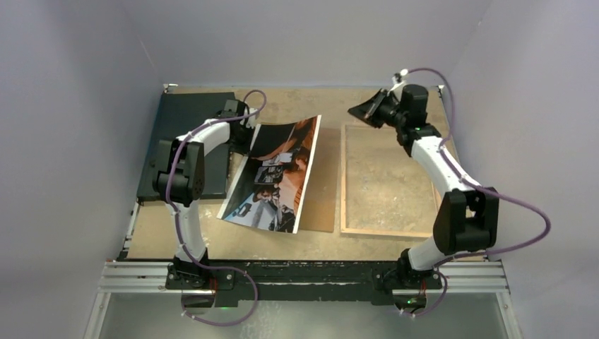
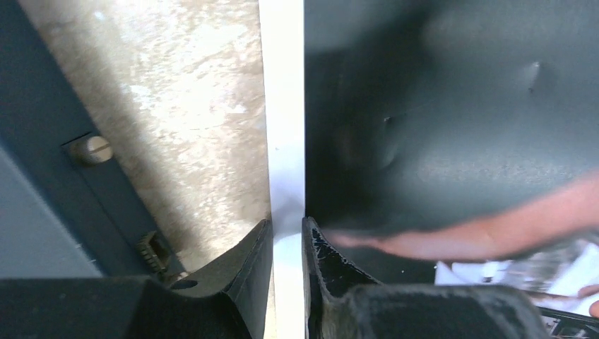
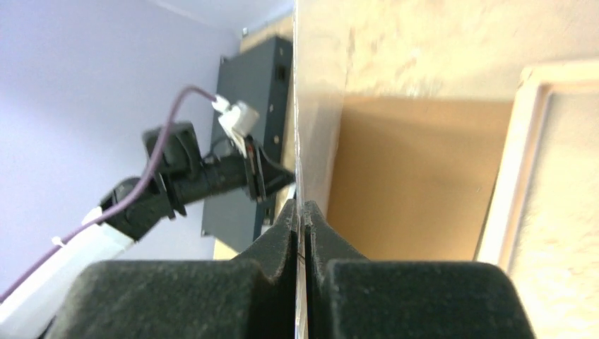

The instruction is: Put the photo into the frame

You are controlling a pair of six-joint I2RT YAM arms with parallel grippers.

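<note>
The photo [image 1: 272, 176], a dark reddish print with a white border, is tilted up over the table's middle. My left gripper [image 1: 244, 126] is shut on its far left corner. In the left wrist view the white border runs between the jaws of the left gripper [image 2: 287, 233], and the dark picture of the photo [image 2: 438, 127] lies to the right. The frame [image 1: 344, 176] lies flat at the right, with its back off. My right gripper [image 1: 357, 111] is above the frame's far left corner. In the right wrist view the right gripper [image 3: 301, 208] is shut on a thin clear sheet [image 3: 297, 106] seen edge-on.
A flat black board [image 1: 176, 120] lies at the far left, under the left arm; it also shows in the right wrist view [image 3: 254, 106]. A brown backing panel [image 1: 321, 205] lies between the photo and the frame, partly under the photo. Purple cables hang off both arms.
</note>
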